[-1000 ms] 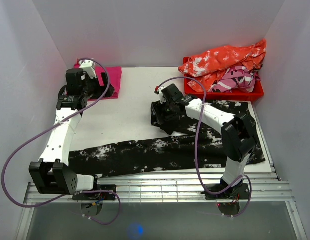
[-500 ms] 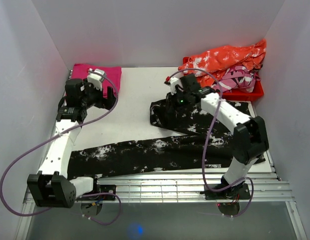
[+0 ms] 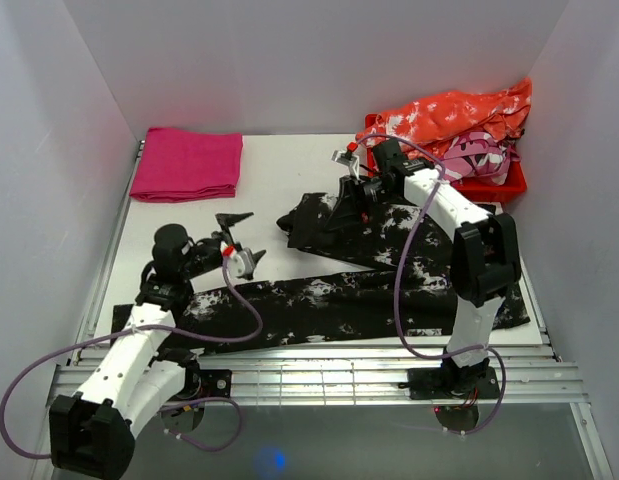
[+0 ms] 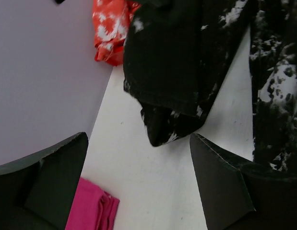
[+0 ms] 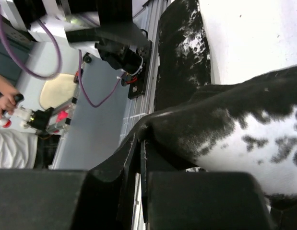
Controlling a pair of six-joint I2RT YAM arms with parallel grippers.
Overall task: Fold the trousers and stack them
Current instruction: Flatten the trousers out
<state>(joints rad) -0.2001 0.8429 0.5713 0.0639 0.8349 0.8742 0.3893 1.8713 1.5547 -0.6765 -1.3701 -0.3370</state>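
top external: fixed high, behind the arm bases, facing the back wall; whole table (image 3: 279, 180) in frame, far off.

left wrist: low over the table (image 4: 153, 182), looking out between the fingers of the left gripper (image 4: 138, 139) toward the far right corner, at middling range.

right wrist: pressed close to the cloth at the right gripper (image 5: 141, 143), facing back toward the near-edge rail (image 5: 154, 14) and the room beyond it.

shared: trousers (image 3: 329, 305) (image 4: 177, 62) (image 5: 234, 129) in all three. magenta cloth (image 3: 187, 163) (image 4: 93, 211) and orange garment (image 3: 449, 115) (image 4: 110, 28) in top and left wrist. rail (image 3: 319, 365) in top and right wrist.
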